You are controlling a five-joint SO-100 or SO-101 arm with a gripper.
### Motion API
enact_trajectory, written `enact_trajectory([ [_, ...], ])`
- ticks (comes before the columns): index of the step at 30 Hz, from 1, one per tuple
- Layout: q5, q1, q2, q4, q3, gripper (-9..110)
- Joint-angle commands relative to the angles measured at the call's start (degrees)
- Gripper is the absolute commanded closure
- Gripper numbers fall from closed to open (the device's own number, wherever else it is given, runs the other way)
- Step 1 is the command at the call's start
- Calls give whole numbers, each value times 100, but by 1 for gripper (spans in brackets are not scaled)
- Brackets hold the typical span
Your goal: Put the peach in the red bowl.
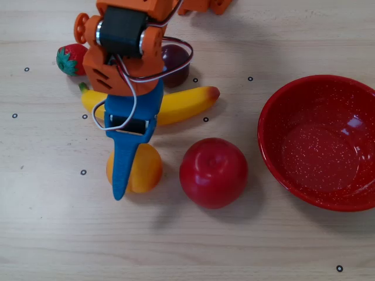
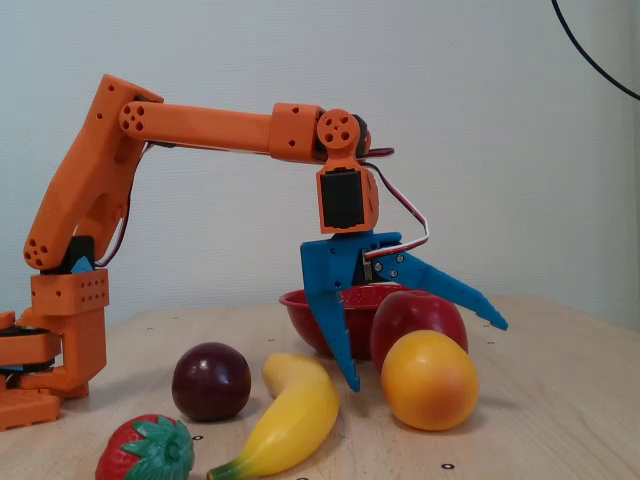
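We hold the gripper (image 2: 420,350) wide open over the peach (image 1: 140,170), at 9 o'clock from the red bowl (image 1: 275,146). Closing off-centre could roll it against the apple (image 1: 214,172).

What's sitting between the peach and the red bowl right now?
In the overhead view, the red apple lies between the peach and the red bowl. It sits just right of the peach, with bare table on either side.

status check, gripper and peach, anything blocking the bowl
Gripper open, straddling the peach, not closed. Red bowl empty. Red apple sits between peach and bowl.
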Motion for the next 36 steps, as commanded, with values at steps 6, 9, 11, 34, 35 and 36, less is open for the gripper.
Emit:
enact_trajectory([
  [6, 62, -105, 193, -439, -185, 43],
  [9, 105, -79, 149, -554, -167, 43],
  [11, 123, -53, 123, -598, -158, 43],
  [34, 123, 114, -281, -1257, -18, 44],
  [35, 123, 123, -290, -1274, -9, 44],
  [36, 132, 132, -290, -1292, -9, 44],
])
